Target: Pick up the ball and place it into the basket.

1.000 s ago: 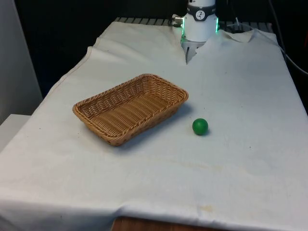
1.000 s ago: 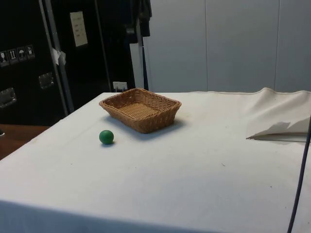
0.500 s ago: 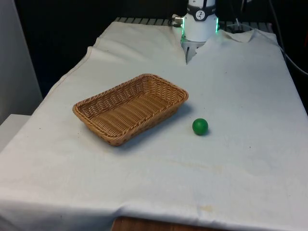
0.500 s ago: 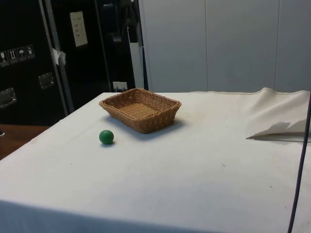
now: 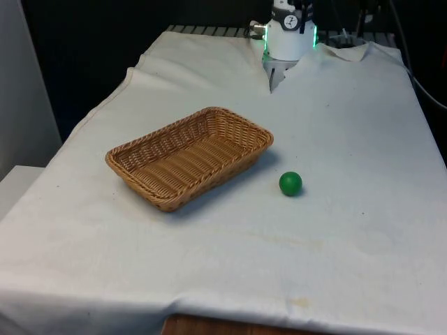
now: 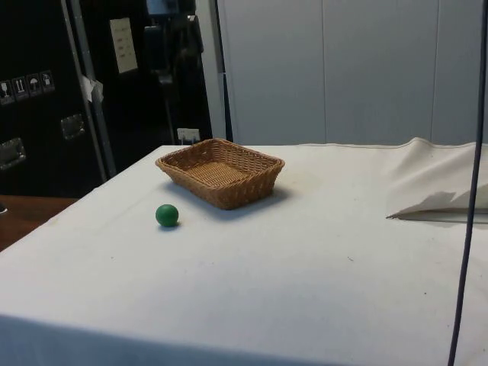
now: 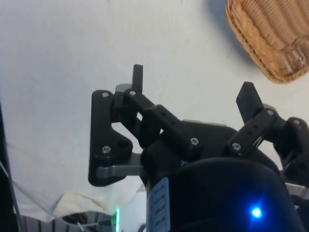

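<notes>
A small green ball point(image 5: 290, 183) lies on the white cloth, just to the front view's right of the basket; it is also in the side view point(image 6: 167, 215), in front of the basket. The brown wicker basket point(image 5: 209, 111) is rectangular with nothing in it, and its wall point(image 6: 229, 194) faces the side camera. My gripper point(image 7: 193, 87) hangs high above the cloth, open, with nothing between its fingers point(image 7: 137, 77). A corner of the basket point(image 7: 270, 34) lies off to one side below it. In the side view the gripper point(image 6: 168, 46) is a dark shape high over the table's far edge.
The robot's white base point(image 5: 289, 38) stands at the table's far end. A fold of cloth point(image 6: 435, 191) rises at the side view's right. A black cable point(image 6: 467, 183) hangs down there. Open cloth surrounds the ball and basket.
In the side view the gripper has drifted leftward, high above the table. The ball and basket have not moved.
</notes>
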